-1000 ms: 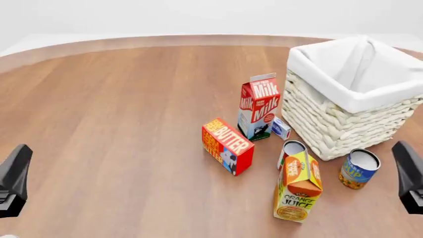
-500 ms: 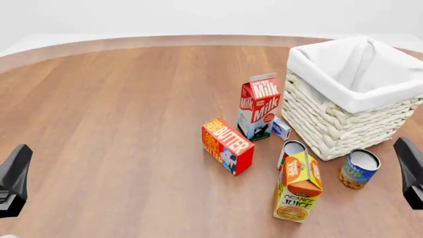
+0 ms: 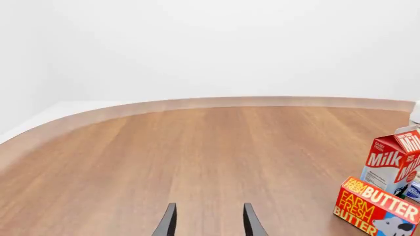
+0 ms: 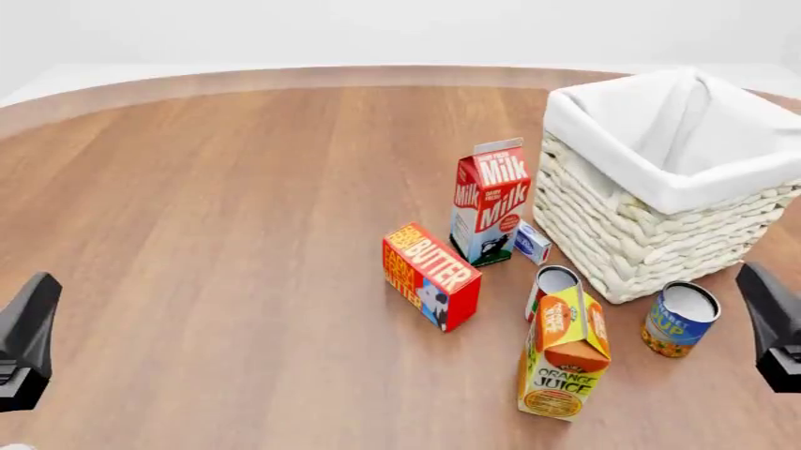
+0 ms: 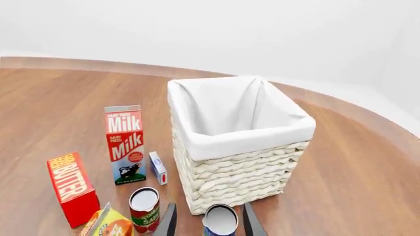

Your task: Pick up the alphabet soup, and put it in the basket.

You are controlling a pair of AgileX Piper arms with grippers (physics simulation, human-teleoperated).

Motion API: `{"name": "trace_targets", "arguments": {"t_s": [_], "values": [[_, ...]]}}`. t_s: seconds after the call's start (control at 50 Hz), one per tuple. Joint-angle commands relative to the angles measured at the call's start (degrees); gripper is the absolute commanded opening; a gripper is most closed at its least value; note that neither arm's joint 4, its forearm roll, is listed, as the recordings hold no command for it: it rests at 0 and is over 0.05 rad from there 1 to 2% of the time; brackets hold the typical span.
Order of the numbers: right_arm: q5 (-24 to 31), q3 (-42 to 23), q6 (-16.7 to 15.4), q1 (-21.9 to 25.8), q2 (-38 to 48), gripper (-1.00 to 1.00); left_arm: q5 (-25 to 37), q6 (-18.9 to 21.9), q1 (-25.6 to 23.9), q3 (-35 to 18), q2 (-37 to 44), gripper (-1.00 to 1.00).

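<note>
The alphabet soup [image 4: 680, 320] is a short can with a blue label and a pale top. It stands upright on the table just in front of the basket's [image 4: 651, 234] near left corner. My right gripper [image 4: 759, 283] hovers open just right of the can, apart from it. In the right wrist view the alphabet soup [image 5: 221, 221] shows low between my right gripper's [image 5: 208, 225] spread fingers, with the basket [image 5: 236, 169] behind it. My left gripper [image 4: 39, 292] is far off at the table's left, and in its wrist view my left gripper [image 3: 208, 224] is open and holds nothing.
An orange juice carton [image 4: 564, 354] and a red-and-white can [image 4: 551, 285] stand left of the soup. Farther left are a butter box [image 4: 430, 276], a milk carton [image 4: 491, 201] and a small blue-and-white box [image 4: 532, 242]. The basket's tall wall rises right behind the soup.
My right gripper has shifted slightly, first out to the right and then back left toward the can. The left gripper and all objects have stayed put.
</note>
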Motion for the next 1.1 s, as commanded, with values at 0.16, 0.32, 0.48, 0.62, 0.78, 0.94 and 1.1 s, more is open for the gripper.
{"name": "trace_targets", "arguments": {"t_s": [0.16,0.32,0.48,0.62,0.78,0.94,1.1], "values": [[1.8,-0.6,-0.7,-1.3,1.7,1.00,0.0,0.0,0.0,0.0,0.0,1.00],[2.7,-0.6,-0.9,-1.8,2.4,1.00,0.0,0.0,0.0,0.0,0.0,1.00],[1.9,0.1,-0.8,-2.1,4.2,1.00,0.0,0.0,0.0,0.0,0.0,1.00],[1.2,0.5,-0.8,-1.9,5.5,1.00,0.0,0.0,0.0,0.0,0.0,1.00],[-2.7,2.1,-1.1,-2.6,9.4,1.00,0.0,0.0,0.0,0.0,0.0,1.00],[-5.1,3.1,-0.8,-2.7,11.6,1.00,0.0,0.0,0.0,0.0,0.0,1.00],[-11.7,4.6,-1.1,-3.6,18.5,1.00,0.0,0.0,0.0,0.0,0.0,1.00]]}}
